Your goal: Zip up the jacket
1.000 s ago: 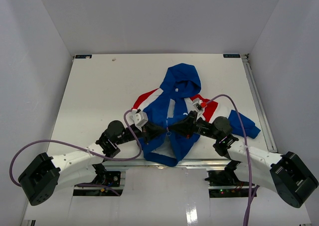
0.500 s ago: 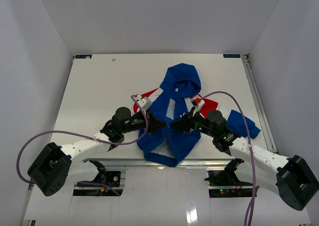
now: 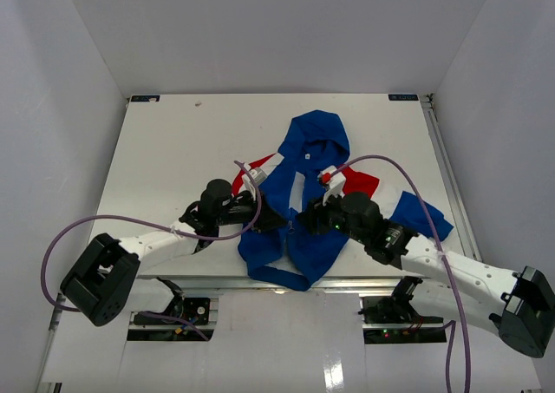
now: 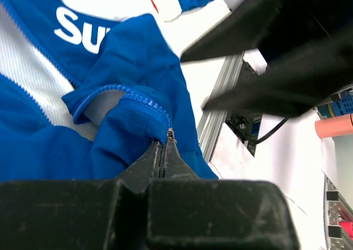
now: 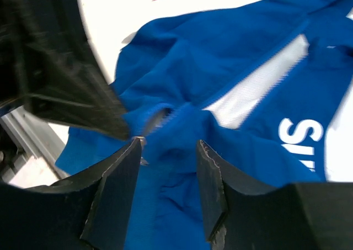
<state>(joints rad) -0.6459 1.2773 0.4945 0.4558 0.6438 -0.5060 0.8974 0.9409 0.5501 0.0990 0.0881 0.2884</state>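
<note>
Centrally on the white tabletop lies the small royal-blue hooded zip jacket. Its hood points towards the far edge and its hem reaches the near edge between the two arm bases. Red and white diagonal panels show on the sleeve at the left, and the other sleeve trails off to the right. The front is open, with strips of white mesh lining exposed along both edges and white chest lettering visible on one panel.

The left gripper reaches in low from the left, over the lower part of the jacket front. In its wrist view the two black fingers are pressed tightly together, pinching a fold of blue cloth right beside the zipper teeth. A thin sliver of metal shows at the fingertips; whether it is the zipper pull cannot be told.

The right gripper comes in from the right and meets the left one almost tip to tip. In its wrist view its jaws stand apart, with the black fingers on either side of a raised ridge of blue fabric and gripping nothing. One fingertip sits just beside the tip of the left gripper.

A purple cable loops along each arm. A silver aluminium rail runs along the near edge of the table, just under the hem.
</note>
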